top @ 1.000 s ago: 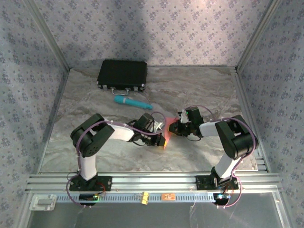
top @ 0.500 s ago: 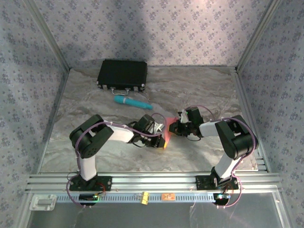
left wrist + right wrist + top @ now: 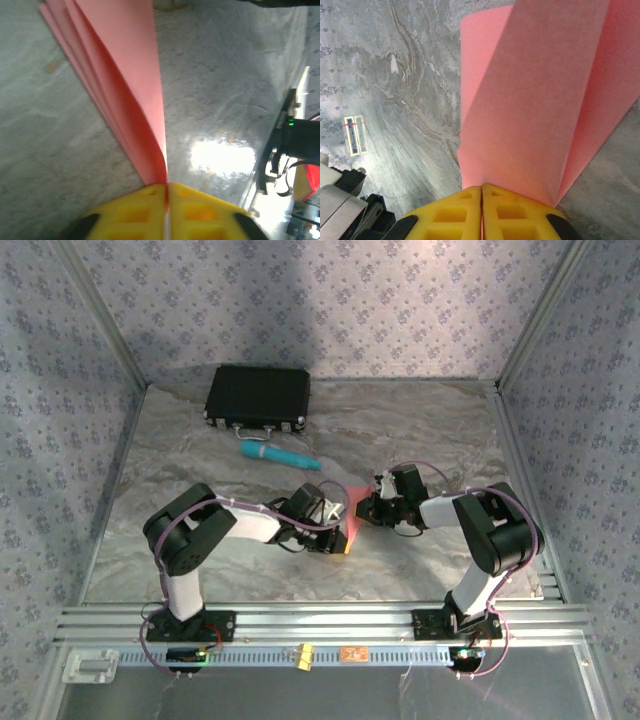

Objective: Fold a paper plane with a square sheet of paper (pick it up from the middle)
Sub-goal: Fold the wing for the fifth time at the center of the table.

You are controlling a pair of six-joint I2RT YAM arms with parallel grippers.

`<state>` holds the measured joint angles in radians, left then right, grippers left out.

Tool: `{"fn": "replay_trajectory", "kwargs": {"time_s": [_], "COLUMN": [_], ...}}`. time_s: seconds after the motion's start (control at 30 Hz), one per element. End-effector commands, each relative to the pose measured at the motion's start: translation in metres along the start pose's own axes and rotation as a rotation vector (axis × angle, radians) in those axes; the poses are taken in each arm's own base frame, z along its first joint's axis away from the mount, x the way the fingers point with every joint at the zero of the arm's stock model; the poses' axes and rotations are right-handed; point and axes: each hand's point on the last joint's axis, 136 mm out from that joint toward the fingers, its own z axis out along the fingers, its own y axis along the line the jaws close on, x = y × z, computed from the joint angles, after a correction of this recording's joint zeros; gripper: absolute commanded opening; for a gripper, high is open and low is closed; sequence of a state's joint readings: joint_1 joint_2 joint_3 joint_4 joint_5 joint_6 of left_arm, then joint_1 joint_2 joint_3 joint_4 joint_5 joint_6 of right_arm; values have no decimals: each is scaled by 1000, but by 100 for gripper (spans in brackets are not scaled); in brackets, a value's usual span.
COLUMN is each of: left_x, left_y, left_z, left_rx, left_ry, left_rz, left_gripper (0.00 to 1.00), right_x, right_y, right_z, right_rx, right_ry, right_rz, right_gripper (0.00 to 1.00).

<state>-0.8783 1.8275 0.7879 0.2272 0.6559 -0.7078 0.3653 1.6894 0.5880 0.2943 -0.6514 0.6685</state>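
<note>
Thin matt pink paper (image 3: 535,100), right gripper (image 3: 481,192) of smooth yellow plastic, glossy marbled tabletop (image 3: 225,150)

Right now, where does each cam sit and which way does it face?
Top external: above and behind the bases, looking down at the table; left arm and right arm show whole.
Left wrist: on the left arm, looking past the yellow left pincer, shut on the pink paper, at the table.
Right wrist: on the right arm, looking past the right pincer, shut on that paper.
Shared: all three show paper and table.
</note>
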Motion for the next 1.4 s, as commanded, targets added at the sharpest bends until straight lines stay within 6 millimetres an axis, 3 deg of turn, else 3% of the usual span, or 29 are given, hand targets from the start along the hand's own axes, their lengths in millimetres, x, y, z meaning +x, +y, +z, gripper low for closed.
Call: {"fn": "replay_trajectory", "kwargs": {"time_s": [0.0,0.17,0.3,0.5,0.7,1.03,1.37], "left_x": [52,31,-1,-41,-53,-58,-44], "left_y": [24,6,-17,-48,-44,-38,-4], "left_z": [-5,-27,-38,-28,-5,13,24], "left_rx": [-102,-109,-61,23,36,19,-84], "left_ry": [146,57,-26,-52,-34,-32,10], "left_rz": [-111,-63,-25,5,-21,-22,-55], "left_gripper": [17,21,10,6,6,10,10], "right_x": [19,18,17,17,18,18,19], "right_y": [-43,-42,-41,-41,-41,-41,-42], "right_z": [5,5,4,4,5,5,6], "right_rx": [176,171,169,169,165,164,164], "right_ry": [31,31,28,25,26,24,28], "right_rz": [61,63,64,64,69,69,69], "right_gripper": [10,10,10,10,10,10,10]}}
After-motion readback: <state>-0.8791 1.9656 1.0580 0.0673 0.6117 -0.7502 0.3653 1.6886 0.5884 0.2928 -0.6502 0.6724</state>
